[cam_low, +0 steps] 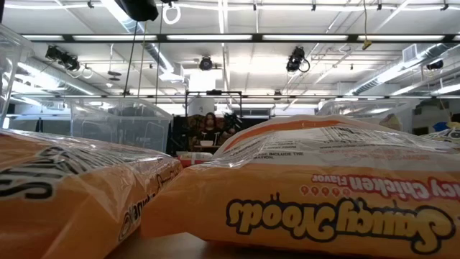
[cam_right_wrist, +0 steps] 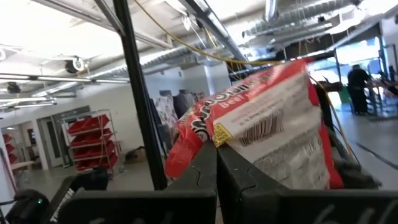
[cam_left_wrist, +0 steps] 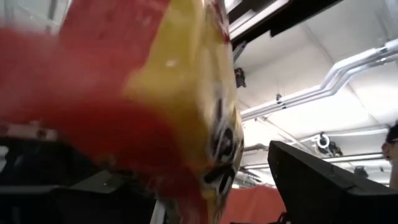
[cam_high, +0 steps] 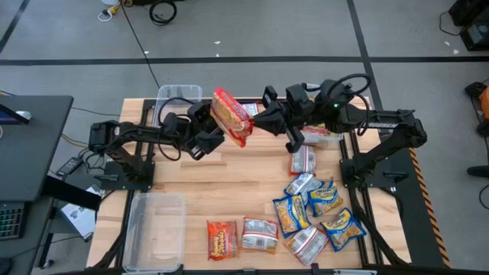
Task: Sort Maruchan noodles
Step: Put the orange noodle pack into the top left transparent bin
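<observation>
**Ann:** High view has the action up at the back of the table: one red ramen packet (cam_high: 231, 114) is in mid-air, between the two arms. The right gripper (cam_high: 256, 122) is clamped shut on its edge.

**Ben:** And the right wrist view backs that up, with the same packet pinched between the closed dark fingers (cam_right_wrist: 205, 171), beef-flavour lettering and barcode side showing.

**Ann:** The left gripper (cam_high: 212, 131) sits just beside it, fingers spread wide, nothing held. Its own camera is filled by the packet's red and yellow wrapper, so it's very close.

**Ben:** Looks to me like a handover, right arm to left, before the packet goes into a bin.

**Ann:** That's my reading. The clear bin (cam_high: 177, 98) at the back left is nearest; a second clear bin (cam_high: 157, 225) lies at the front left.

**Ben:** And the rest of the stock?

**Ann:** Loose packets (cam_high: 317, 214) are heaped at the front right, blue-and-yellow and silver ones mixed, plus an orange packet (cam_high: 221, 237) and another beside it at the front edge. Plenty left to sort.

**Ben:** Next move?

**Ann:** I'd say the left fingers need to close on the wrapper before the right lets go. It's crinkly and thin, so a shallow bite could slip.
</observation>
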### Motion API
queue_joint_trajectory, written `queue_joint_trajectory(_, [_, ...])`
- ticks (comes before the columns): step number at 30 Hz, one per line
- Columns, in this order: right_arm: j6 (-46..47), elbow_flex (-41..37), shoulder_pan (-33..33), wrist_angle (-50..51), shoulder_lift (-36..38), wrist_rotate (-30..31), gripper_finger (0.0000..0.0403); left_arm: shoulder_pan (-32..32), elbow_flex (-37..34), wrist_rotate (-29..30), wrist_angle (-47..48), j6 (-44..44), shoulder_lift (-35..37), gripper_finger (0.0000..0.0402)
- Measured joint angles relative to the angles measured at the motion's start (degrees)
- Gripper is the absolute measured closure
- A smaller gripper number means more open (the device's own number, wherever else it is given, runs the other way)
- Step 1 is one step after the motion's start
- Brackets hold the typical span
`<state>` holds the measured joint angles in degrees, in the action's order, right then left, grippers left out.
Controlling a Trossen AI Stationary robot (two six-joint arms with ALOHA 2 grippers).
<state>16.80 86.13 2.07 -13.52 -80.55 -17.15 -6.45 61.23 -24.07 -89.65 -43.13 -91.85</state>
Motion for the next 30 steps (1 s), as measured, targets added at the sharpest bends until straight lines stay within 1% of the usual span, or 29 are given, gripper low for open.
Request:
queue_joint_trajectory(4, [-0.26,0.00,0.00,2.80,0.00,1.37,0.0402,-0.01,0.00,1.99,-0.02,-0.05,0.15,0.0117])
queue_joint_trajectory(6, [-0.44,0.00,0.00,3.68,0.00,2.38,0.0402,-0.13,0.00,2.35,-0.35,0.17,0.45,0.0128])
queue_joint_trajectory(8, [-0.48,0.00,0.00,4.17,0.02,2.55,0.0399,-0.31,0.00,1.79,-0.35,0.17,0.50,0.0152])
queue_joint_trajectory(10, [-0.50,0.00,0.00,4.21,0.02,2.58,0.0389,-0.73,0.00,0.87,0.74,-0.13,0.50,0.0188])
queue_joint_trajectory(13, [-1.00,0.00,0.00,4.41,0.23,2.61,0.0361,-1.82,0.00,-0.24,3.37,-0.21,0.76,0.0256])
queue_joint_trajectory(14, [-1.31,0.00,0.00,4.46,0.34,2.62,0.0349,-2.25,0.00,-0.74,4.37,-0.39,1.12,0.0268])
queue_joint_trajectory(19, [-3.43,-0.02,0.35,7.10,2.70,2.89,0.0282,-5.09,0.01,-5.40,11.63,-1.26,3.73,0.0269])
queue_joint_trajectory(21, [-4.91,-0.02,0.62,10.13,5.07,4.62,0.0255,-6.74,-0.02,-8.00,17.68,-1.23,6.06,0.0269])
queue_joint_trajectory(24, [-7.14,0.02,1.08,16.04,8.94,8.50,0.0220,-10.42,-0.02,-11.31,32.39,1.18,12.01,0.0269])
queue_joint_trajectory(27, [-7.87,0.02,1.11,22.93,12.29,12.73,0.0198,-15.51,0.04,-12.10,51.31,7.05,18.84,0.0269])
queue_joint_trajectory(30, [-7.85,0.02,0.96,30.45,14.90,16.34,0.0193,-21.44,2.56,-11.87,74.69,14.22,24.36,0.0267])
